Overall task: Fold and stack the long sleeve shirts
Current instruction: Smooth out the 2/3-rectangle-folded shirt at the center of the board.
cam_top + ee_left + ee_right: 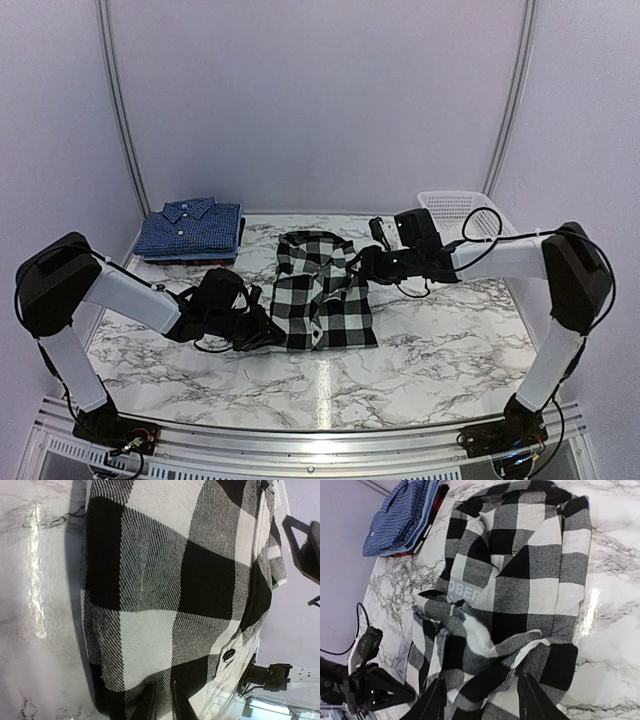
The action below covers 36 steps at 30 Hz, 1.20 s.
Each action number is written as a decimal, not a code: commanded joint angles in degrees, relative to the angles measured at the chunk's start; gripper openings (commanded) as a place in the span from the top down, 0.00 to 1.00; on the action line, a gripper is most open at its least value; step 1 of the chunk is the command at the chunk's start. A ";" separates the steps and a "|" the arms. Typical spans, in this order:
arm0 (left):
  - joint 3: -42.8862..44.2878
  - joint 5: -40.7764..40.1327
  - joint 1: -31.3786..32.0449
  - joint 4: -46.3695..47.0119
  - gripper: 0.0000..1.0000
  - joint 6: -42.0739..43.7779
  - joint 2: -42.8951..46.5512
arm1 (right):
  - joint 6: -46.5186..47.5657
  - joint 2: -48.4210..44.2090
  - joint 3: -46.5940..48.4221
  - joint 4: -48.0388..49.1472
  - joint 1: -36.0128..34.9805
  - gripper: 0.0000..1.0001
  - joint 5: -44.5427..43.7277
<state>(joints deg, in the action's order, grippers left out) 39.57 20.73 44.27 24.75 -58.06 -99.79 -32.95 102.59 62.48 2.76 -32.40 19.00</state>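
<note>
The big black-and-white checked cloth shirt (325, 295) lies in the middle of the marbled white tabletop (450, 330), roughly folded into a block. Its far end is rumpled, and a strip of white lettering (465, 592) shows among the folds.

The left gripper (268, 332) sits low at the shirt's near left corner. In the left wrist view its jaws stand only a narrow gap apart, with a fold of the checked cloth pinched between them. A dark button (229, 654) shows on the cloth nearby.

The right gripper (362, 262) is at the shirt's far right edge. Its jaws are part open, both dark fingers in the air above the bunched cloth there. They hover above the cloth without touching it.

Well to the far left, near the tabletop's back corner, the dark blue fine-checked shirts (190, 228) lie folded in a neat stack, collar on top. At the far right corner a white plastic mesh basket (455, 205) stands behind the right arm, apart from the shirt.
</note>
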 commanded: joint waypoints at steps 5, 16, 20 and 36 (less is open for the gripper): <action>-0.38 -0.60 0.21 -1.20 0.89 -0.12 -0.16 | -0.90 -11.69 -9.23 -1.00 -4.85 0.65 -6.03; -0.04 -0.56 0.22 -1.29 0.89 -0.21 0.09 | -4.05 -3.91 -8.58 2.79 -11.02 0.88 -2.40; -0.37 -0.59 0.21 -1.29 0.89 -0.13 0.30 | -4.11 1.06 -4.45 3.02 -10.93 0.87 -1.31; -0.64 -0.56 0.21 -1.37 0.89 -0.04 0.25 | -6.33 10.22 5.29 1.75 -7.27 0.63 -0.41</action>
<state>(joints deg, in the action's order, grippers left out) 39.57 20.47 44.27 24.75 -58.08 -99.79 -38.61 110.48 65.10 4.69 -40.45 18.98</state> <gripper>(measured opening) 0.110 0.375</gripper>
